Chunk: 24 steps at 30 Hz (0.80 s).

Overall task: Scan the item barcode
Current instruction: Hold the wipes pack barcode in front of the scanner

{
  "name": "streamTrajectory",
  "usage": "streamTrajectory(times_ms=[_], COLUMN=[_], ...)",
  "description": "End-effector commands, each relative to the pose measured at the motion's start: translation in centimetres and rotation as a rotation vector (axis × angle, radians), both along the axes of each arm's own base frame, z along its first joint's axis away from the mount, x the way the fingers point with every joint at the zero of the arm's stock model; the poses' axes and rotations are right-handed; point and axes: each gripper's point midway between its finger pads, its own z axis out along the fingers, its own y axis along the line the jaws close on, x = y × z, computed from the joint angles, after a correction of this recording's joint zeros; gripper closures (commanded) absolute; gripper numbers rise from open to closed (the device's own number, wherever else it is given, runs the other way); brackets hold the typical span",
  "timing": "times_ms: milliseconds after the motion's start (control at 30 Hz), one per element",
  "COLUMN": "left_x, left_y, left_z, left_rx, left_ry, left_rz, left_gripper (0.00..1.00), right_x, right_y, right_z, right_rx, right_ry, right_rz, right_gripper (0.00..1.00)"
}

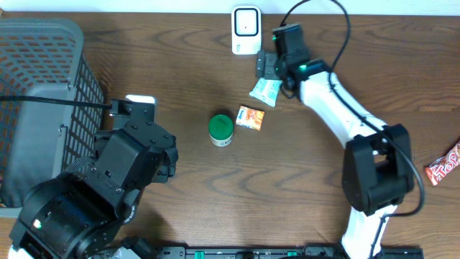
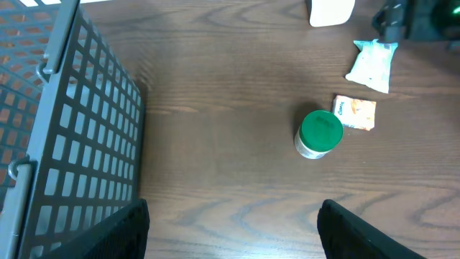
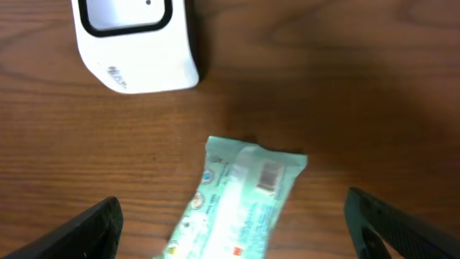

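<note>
A mint-green packet (image 3: 241, 205) lies flat on the wooden table, its barcode (image 3: 269, 175) facing up. My right gripper (image 3: 237, 232) hangs open over it, one finger on each side and neither touching. From above, the packet (image 1: 266, 90) sits just below the right gripper (image 1: 264, 68). The white scanner (image 1: 245, 29) stands at the back edge, close beyond the packet, and shows as the scanner (image 3: 136, 43) in the right wrist view. My left gripper (image 2: 233, 237) is open over bare table at the left, beside the basket.
A green-lidded jar (image 1: 221, 129) and a small orange packet (image 1: 250, 117) lie mid-table. A grey plastic basket (image 1: 36, 86) fills the left side. A red candy bar (image 1: 444, 164) lies at the right edge.
</note>
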Motion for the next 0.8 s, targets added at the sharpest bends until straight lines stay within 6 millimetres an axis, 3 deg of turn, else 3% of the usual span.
streamTrajectory(times_ms=[0,300,533,767], left_x=[0.0,0.0,0.0,0.0], left_y=[0.3,0.3,0.3,0.3], left_z=[0.3,0.3,0.3,0.3], left_rx=[-0.005,-0.004,-0.005,-0.005], left_ry=[-0.012,-0.012,-0.012,-0.012], left_rz=[0.020,0.020,0.020,0.020], left_gripper=[0.25,0.25,0.25,0.25], right_x=[-0.4,-0.9,-0.4,-0.6], right_y=[1.4,2.1,2.4,2.5], right_z=[-2.2,-4.4,-5.6,-7.9], right_rx=[-0.055,-0.194,-0.181,-0.207], right_ry=[-0.001,-0.055,-0.064,-0.034], right_rz=[-0.110,-0.200,-0.211,-0.206], right_gripper=[0.06,0.08,0.26,0.28])
